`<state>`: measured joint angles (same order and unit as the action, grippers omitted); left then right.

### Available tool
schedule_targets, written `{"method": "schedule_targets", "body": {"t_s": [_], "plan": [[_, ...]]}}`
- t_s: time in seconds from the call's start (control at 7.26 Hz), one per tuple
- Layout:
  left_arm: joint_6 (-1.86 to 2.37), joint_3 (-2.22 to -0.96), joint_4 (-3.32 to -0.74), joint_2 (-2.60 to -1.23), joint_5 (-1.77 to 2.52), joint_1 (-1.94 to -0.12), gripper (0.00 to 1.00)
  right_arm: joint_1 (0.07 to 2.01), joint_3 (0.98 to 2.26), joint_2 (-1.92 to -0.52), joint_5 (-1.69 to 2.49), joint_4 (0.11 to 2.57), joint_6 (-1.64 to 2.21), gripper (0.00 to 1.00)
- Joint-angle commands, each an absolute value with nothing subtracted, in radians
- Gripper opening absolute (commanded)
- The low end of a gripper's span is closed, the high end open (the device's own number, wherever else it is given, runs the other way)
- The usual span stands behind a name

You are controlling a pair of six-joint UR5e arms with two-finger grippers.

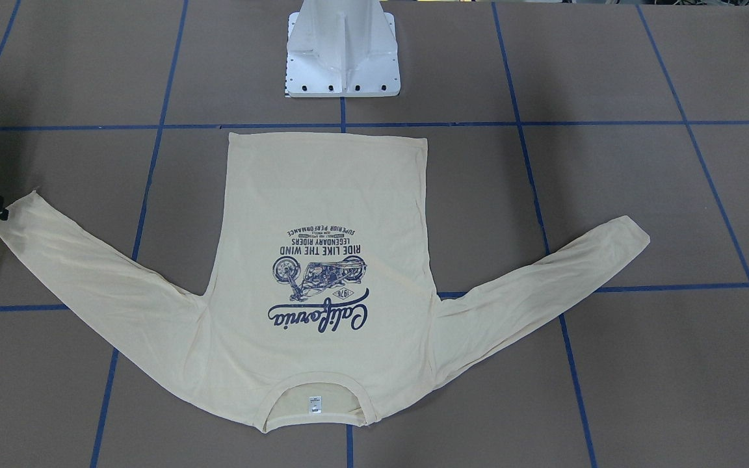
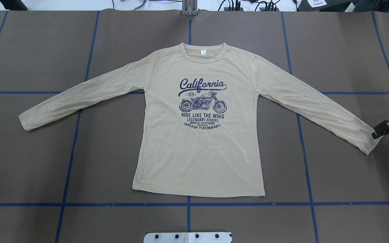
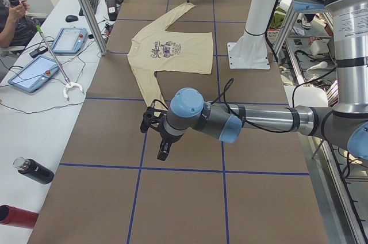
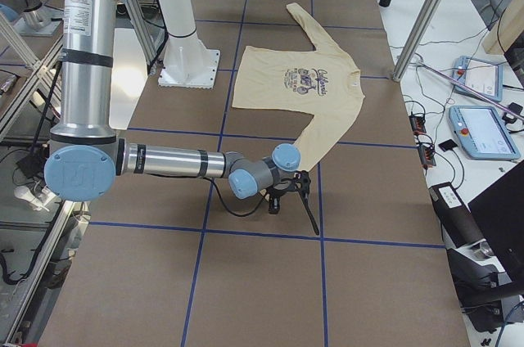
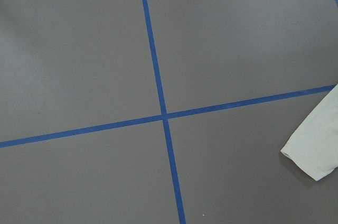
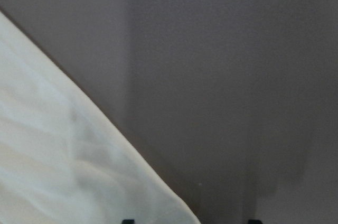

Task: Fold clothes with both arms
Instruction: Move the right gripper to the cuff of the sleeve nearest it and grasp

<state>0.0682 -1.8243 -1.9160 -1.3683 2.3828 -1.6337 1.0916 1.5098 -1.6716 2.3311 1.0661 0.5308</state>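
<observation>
Hem and collar set the limits: the T-shirt [image 2: 198, 152] lies flat and print up at the centre of the overhead view. Its hem is just above the lower blue tape line [image 2: 248, 204] and its collar points toward the top edge. Both sleeves slant outward, with the left cuff [image 2: 25, 123] at mid-left and the right cuff [image 2: 371, 141] at far right.

The right gripper [image 2: 383, 130] sits at that cuff's edge, against the right border of the frame. Its wrist view shows two fingertips set apart, so the jaws are open, and the sleeve's edge runs diagonally toward the gap.

The left gripper [image 3: 162, 147] shows only in the left side view, over bare brown table [image 2: 46, 162], near the left cuff but apart from it. Its jaws stand open.

Wide bare table lies below each sleeve. The white pedestal base [image 2: 187, 237] sits at bottom centre, apart from the hem.
</observation>
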Motion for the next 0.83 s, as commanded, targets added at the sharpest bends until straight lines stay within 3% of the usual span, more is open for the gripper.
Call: {"method": "schedule_targets", "body": {"t_s": [0.0, 0.14, 0.28, 0.69], "plan": [[0.069, -1.822, -1.916, -1.368, 2.382, -1.634, 1.0, 1.091, 1.508, -1.672, 2.33, 1.066, 0.531, 0.21], [0.069, -1.822, -1.916, -1.368, 2.382, -1.634, 1.0, 1.091, 1.506, -1.671, 2.33, 1.066, 0.531, 0.14], [0.071, -1.821, -1.916, -1.368, 2.382, -1.634, 1.0, 1.091, 1.506, -1.669, 2.33, 1.066, 0.531, 0.0], [0.072, -1.821, -1.914, -1.368, 2.382, -1.635, 1.0, 1.092, 1.514, -1.669, 2.338, 1.066, 0.529, 0.0]]}}
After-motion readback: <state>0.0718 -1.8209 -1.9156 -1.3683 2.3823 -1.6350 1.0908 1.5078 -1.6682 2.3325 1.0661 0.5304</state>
